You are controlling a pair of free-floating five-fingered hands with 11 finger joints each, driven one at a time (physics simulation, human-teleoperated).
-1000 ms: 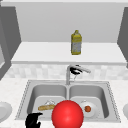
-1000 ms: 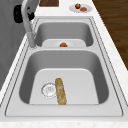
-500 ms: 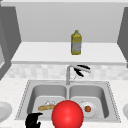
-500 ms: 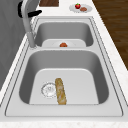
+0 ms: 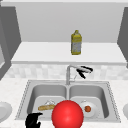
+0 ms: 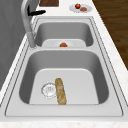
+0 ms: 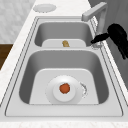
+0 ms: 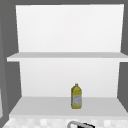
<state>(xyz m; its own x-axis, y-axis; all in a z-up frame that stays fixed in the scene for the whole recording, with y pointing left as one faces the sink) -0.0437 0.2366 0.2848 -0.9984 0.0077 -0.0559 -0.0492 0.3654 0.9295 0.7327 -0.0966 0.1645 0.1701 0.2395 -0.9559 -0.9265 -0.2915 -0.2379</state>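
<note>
where the right hand (image 5: 84,70) reaches, a grey curved faucet (image 5: 68,73) stands.

A yellow bottle (image 5: 76,42) stands upright on the white shelf (image 5: 45,53).

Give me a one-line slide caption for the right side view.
Right hand reaches beside the faucet above a double sink; a plate with a tomato sits in the near basin.

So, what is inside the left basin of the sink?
In the left basin a bread stick lies on the floor beside the round drain. In the front view a red ball covers part of this basin.
</note>
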